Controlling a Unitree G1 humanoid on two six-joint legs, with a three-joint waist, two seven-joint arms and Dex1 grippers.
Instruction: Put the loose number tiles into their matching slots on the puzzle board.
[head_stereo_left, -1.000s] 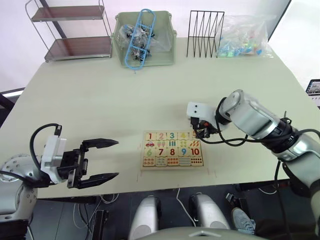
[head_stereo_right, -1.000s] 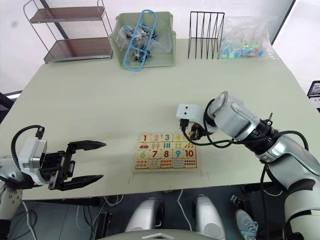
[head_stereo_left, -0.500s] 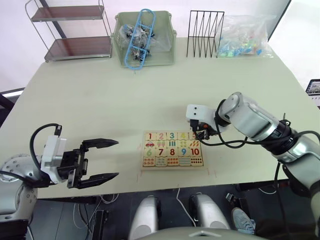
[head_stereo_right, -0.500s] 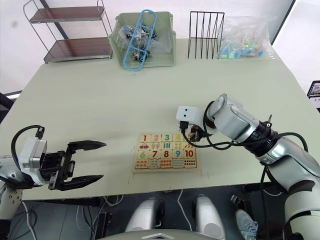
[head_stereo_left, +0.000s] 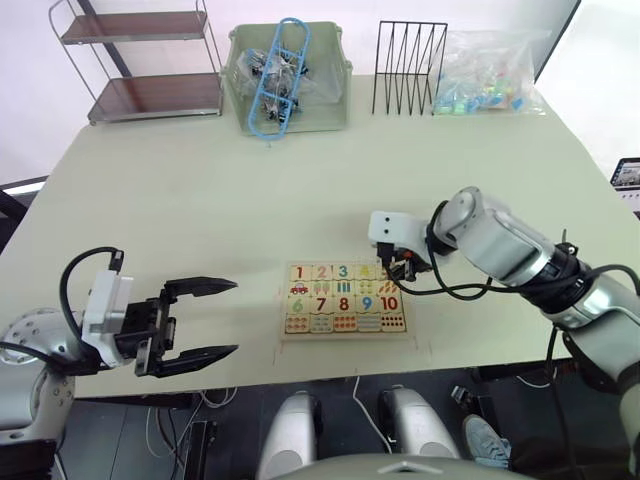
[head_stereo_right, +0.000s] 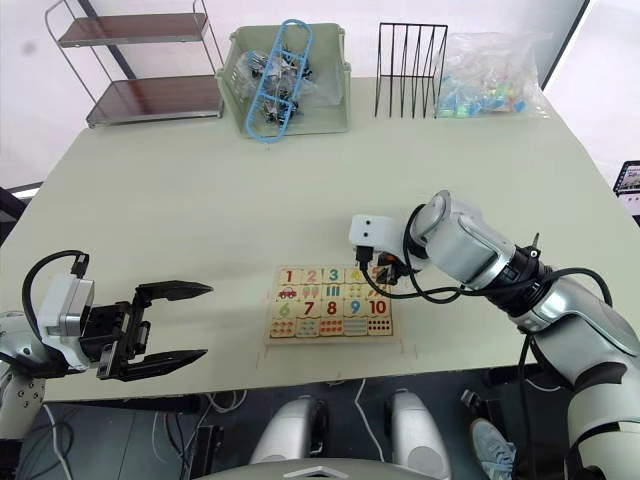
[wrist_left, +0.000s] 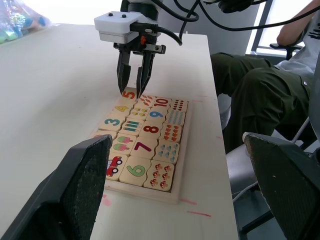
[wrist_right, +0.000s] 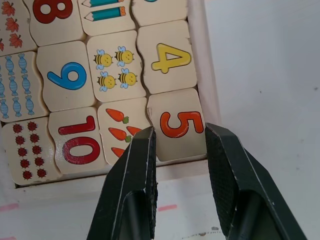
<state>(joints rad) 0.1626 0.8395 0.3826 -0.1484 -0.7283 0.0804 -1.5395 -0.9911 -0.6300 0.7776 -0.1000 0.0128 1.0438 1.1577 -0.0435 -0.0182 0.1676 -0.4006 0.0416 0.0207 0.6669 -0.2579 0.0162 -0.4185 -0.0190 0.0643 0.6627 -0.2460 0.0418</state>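
The left gripper (head_stereo_left: 200, 318) hovers at the near left edge of the table (head_stereo_left: 200, 200), well apart from the puzzle board; its two black fingers are spread wide and hold nothing.

The puzzle board (head_stereo_left: 345, 298) lies flat near the table's near edge, about mid-width. Its far row reads 1 (head_stereo_left: 299, 273), 2 (head_stereo_left: 321, 272) and 3 (head_stereo_left: 343, 271) from left to right, each tile seated in its slot. The yellow 4 (wrist_right: 170, 59) sits next in that row, and the orange 5 (wrist_right: 181, 124) occupies the slot at the far right corner of the board. The rows nearer the robot hold picture tiles, the numbers 6 to 10 and dot tiles.

The right gripper (wrist_left: 134, 92) points down at that far right corner. Its fingers (wrist_right: 130, 195) stand slightly parted, one on each side of the 5 tile; whether they touch it cannot be determined.

At the far edge of the table, from left to right: a two-tier wire shelf (head_stereo_left: 140, 60), a green bin (head_stereo_left: 290, 78) with a blue item on top, a black wire rack (head_stereo_left: 410, 68), and a clear bag of coloured pieces (head_stereo_left: 490, 72).
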